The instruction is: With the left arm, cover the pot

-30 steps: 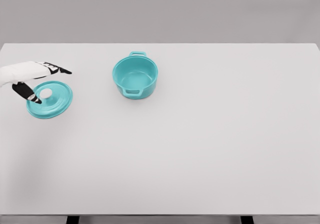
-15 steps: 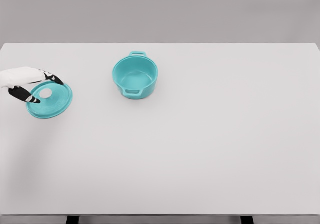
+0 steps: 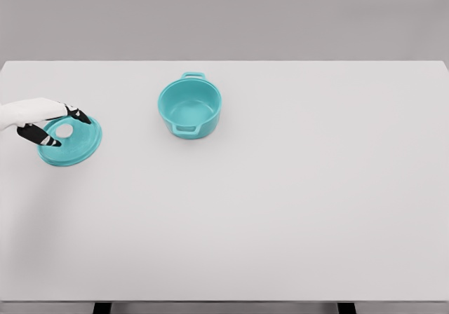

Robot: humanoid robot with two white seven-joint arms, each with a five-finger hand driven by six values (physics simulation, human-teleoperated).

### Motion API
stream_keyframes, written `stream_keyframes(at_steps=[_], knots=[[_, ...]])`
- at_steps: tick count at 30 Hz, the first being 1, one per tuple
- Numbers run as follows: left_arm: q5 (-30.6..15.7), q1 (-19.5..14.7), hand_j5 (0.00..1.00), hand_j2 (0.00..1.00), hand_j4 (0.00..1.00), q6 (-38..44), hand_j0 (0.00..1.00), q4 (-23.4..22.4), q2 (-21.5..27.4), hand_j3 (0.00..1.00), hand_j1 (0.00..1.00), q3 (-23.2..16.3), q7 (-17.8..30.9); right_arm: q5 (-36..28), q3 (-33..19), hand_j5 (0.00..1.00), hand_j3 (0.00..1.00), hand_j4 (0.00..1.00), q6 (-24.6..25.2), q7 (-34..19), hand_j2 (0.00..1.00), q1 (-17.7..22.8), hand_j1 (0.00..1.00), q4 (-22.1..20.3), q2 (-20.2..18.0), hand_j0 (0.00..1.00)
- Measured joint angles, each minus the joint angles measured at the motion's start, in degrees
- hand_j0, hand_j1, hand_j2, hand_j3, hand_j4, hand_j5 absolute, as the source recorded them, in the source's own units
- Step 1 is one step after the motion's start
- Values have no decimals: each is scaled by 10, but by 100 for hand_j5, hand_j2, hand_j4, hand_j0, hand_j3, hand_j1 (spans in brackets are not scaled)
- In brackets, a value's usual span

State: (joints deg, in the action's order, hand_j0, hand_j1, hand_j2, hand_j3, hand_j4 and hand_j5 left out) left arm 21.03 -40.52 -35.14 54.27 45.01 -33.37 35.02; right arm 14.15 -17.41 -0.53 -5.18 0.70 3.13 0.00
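We log the teal lid [image 3: 70,141] lying flat at the left edge of the frame, on the white table [image 3: 280,202], with its pale knob [image 3: 64,130] facing up. The left hand [image 3: 43,120] reaches in from the left edge and sits over the lid's upper-left part, dark fingertips [image 3: 78,115] bracketing the knob, 1 set above it and the thumb tip below-left. The fingers are partly curled around the knob but we cannot tell whether they actually pinch it; we judge this a closing grasp, placed there because the knob is the only handle for a lift. The open teal pot [image 3: 189,108] stands upper left of centre, well apart from the lid to its left, 1 loop handle toward the far edge and 1 toward us, mouth up and uncovered. The right hand is not in view. Against the frame 1 second earlier, the fingers, then stretched out above the lid, have dropped and drawn in toward the knob; lid and pot have not shifted.
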Motion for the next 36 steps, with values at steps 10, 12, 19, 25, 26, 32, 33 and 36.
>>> stream_keyframes(at_steps=[10, 12, 19, 25, 26, 32, 33, 36], knots=[[0, 0, 71, 71, 71, 0, 71, -1, -1, 71, 71, 1, 0, 0, 0, 100, 100, 100, 0, 0, 100, 0, 100, 0, 0, 100], [0, 1, 72, 72, 72, 0, 72, -1, -1, 72, 72, 0, 0, 0, 0, 100, 100, 100, 0, 0, 100, 0, 100, 0, 0, 100], [0, 4, 71, 71, 71, 0, 71, 0, -1, 71, 71, -1, 0, 0, 0, 100, 100, 100, 0, 0, 100, 0, 100, 0, 0, 100], [0, 4, 64, 64, 64, 0, 64, 0, -1, 64, 64, 0, 0, 0, 0, 100, 100, 100, 0, 0, 100, -1, 100, 0, 0, 100], [0, 4, 64, 64, 64, 0, 64, 0, -1, 64, 64, 0, 0, 0, 0, 100, 100, 100, 0, 0, 100, 0, 100, 0, 0, 100], [1, 5, 61, 61, 61, 0, 61, 0, 0, 61, 61, -1, 0, 0, 0, 100, 100, 100, 0, 0, 100, 0, 100, 0, 0, 100], [0, 6, 61, 61, 61, 1, 61, 0, 0, 61, 61, -1, 0, 0, 0, 100, 100, 100, 0, 0, 100, 0, 100, 0, 0, 100], [-3, 9, 55, 55, 55, 3, 55, 0, 0, 55, 55, 1, -2, 0, 0, 100, 100, 100, 0, 0, 100, 0, 100, 0, 0, 100]])
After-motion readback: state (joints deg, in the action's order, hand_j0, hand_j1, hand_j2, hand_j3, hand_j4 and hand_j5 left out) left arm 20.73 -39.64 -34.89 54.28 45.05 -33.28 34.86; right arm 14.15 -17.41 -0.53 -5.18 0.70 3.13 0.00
